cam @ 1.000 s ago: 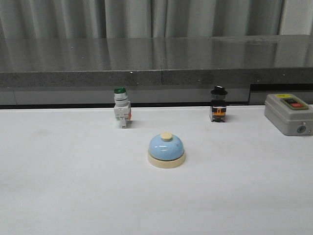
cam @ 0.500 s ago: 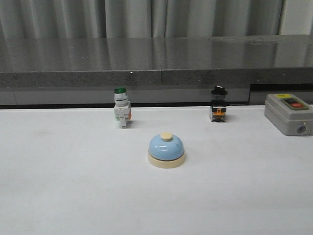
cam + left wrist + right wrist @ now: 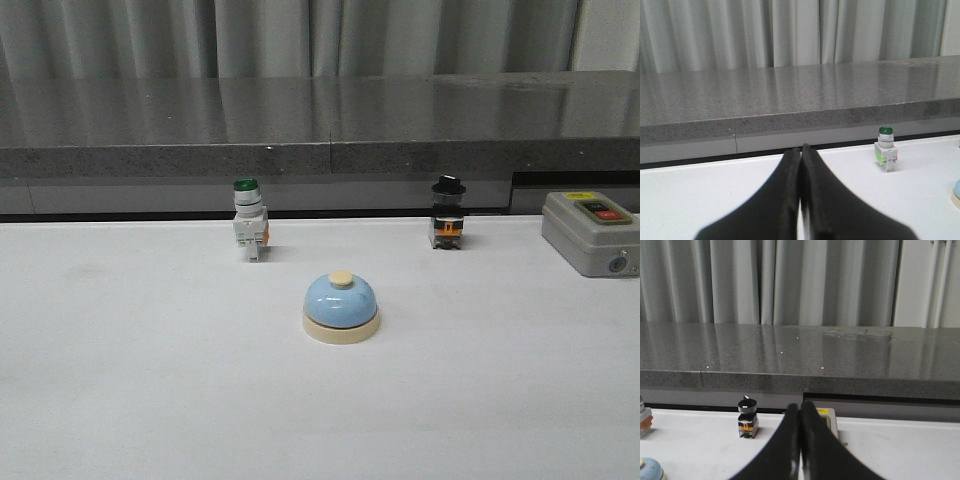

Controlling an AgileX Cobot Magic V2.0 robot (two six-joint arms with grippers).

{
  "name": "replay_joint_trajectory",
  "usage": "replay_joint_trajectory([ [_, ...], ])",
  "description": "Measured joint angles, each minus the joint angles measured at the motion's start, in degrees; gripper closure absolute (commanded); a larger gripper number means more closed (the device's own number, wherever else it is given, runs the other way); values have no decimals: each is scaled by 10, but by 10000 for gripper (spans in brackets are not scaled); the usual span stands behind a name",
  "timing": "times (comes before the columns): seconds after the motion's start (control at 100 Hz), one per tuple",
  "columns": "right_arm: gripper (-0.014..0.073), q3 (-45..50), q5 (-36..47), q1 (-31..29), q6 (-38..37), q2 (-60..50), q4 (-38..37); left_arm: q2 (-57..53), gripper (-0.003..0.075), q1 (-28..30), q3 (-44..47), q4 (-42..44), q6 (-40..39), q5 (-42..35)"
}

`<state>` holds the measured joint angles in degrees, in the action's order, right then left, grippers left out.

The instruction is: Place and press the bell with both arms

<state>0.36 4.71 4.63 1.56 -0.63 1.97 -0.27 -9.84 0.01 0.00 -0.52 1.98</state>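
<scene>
The light-blue bell (image 3: pixel 341 307) sits untouched on the white surface (image 3: pixel 130 380), ahead of both arms and between them, as the left fingers (image 3: pixel 800 165) and right fingers (image 3: pixel 799 417), pressed together and empty, apparently wait to approach it.

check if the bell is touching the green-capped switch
Apart. The front view shows bare table between the bell and the green-capped switch standing behind it to the left.
</scene>
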Motion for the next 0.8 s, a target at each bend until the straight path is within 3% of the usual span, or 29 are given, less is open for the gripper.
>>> replay_joint_trajectory([
  [0.24, 654, -102, -106, 0, 0, 52, 14, 0, 741, 0, 0, 0, 0, 0],
  [0.59, 654, -311, -323, 0, 0, 280, 38, 0, 741, 0, 0, 0, 0, 0],
  [0.8, 654, -360, -360, 0, 0, 399, 43, 0, 741, 0, 0, 0, 0, 0],
])
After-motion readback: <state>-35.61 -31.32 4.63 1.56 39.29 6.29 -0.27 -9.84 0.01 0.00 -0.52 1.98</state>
